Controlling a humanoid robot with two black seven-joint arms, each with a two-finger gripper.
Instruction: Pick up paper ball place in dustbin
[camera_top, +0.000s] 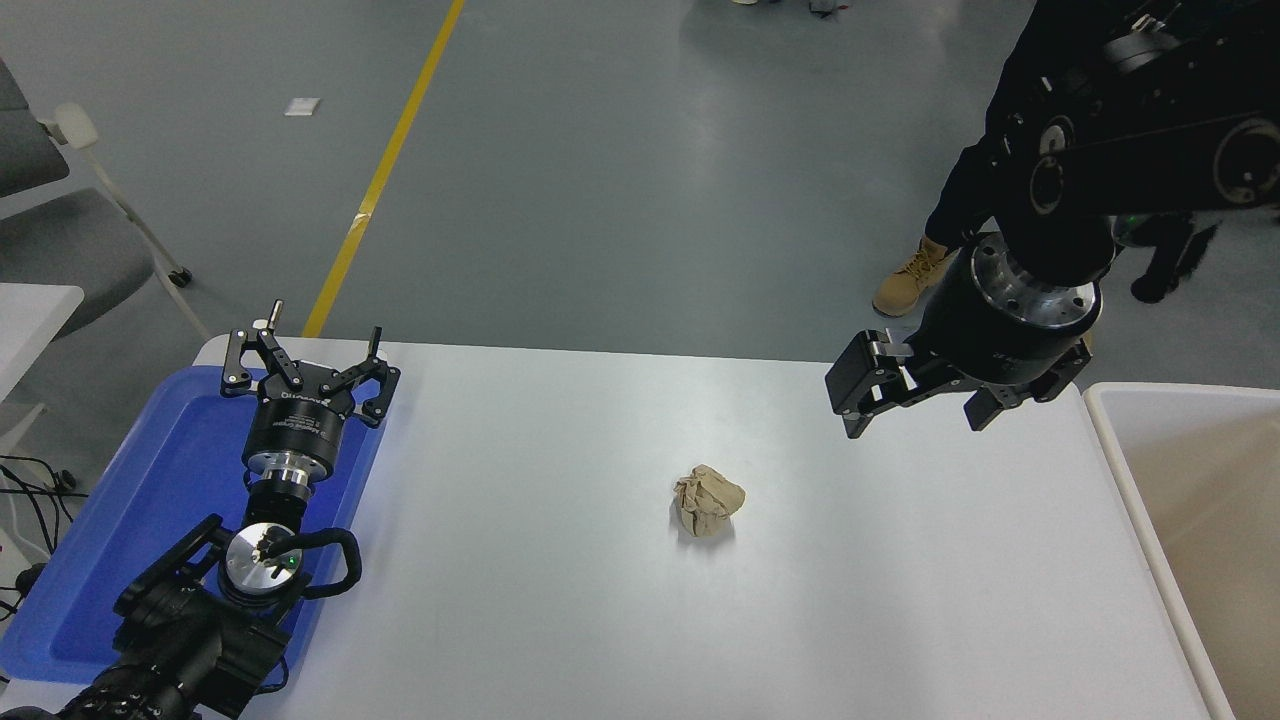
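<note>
A crumpled tan paper ball (708, 499) lies by itself near the middle of the white table (560, 620). My right gripper (915, 415) hangs open above the table's far right part, up and to the right of the ball, with nothing between its fingers. The dustbin (1150, 520) shows at the right edge as a cream rim with beige inner walls, just beyond the table's side. My left gripper (305, 345) is parked open at the lower left, over the blue tray.
A flat blue tray (130, 500) lies at the table's left end under the left arm. A person in dark trousers and tan boots (905, 280) stands on the floor past the far right corner. A grey chair (60, 240) stands at the left.
</note>
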